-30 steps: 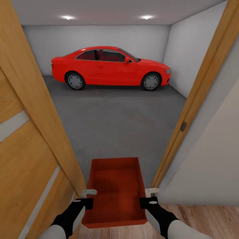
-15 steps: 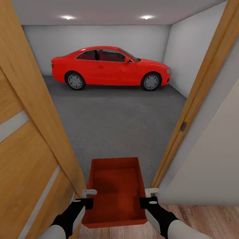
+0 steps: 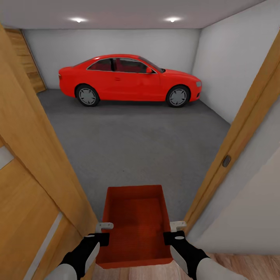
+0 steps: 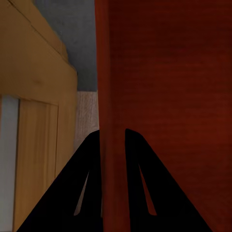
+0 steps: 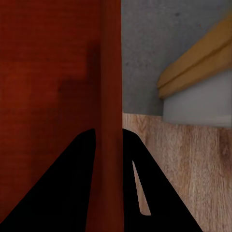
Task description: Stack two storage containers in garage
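Note:
One orange-red storage container (image 3: 134,221) hangs low in front of me, held level between both arms in the doorway to the garage. My left gripper (image 3: 102,232) is shut on its left wall and my right gripper (image 3: 174,231) on its right wall. The left wrist view has the black fingers of my left gripper (image 4: 112,140) pinching the container's thin red wall (image 4: 112,72). In the right wrist view, my right gripper (image 5: 108,135) clamps the opposite wall (image 5: 110,58). The container is empty. Beyond it lies the garage's dark grey concrete floor (image 3: 136,144).
A wooden door leaf (image 3: 27,186) stands close on my left and the wooden door frame (image 3: 237,144) close on my right. A red car (image 3: 128,79) is parked across the far wall. Light wood planks (image 3: 241,266) lie under me.
The camera has moved forward into the doorway, so the door and frame sit wider apart and more garage floor shows. The container stays in both grippers.

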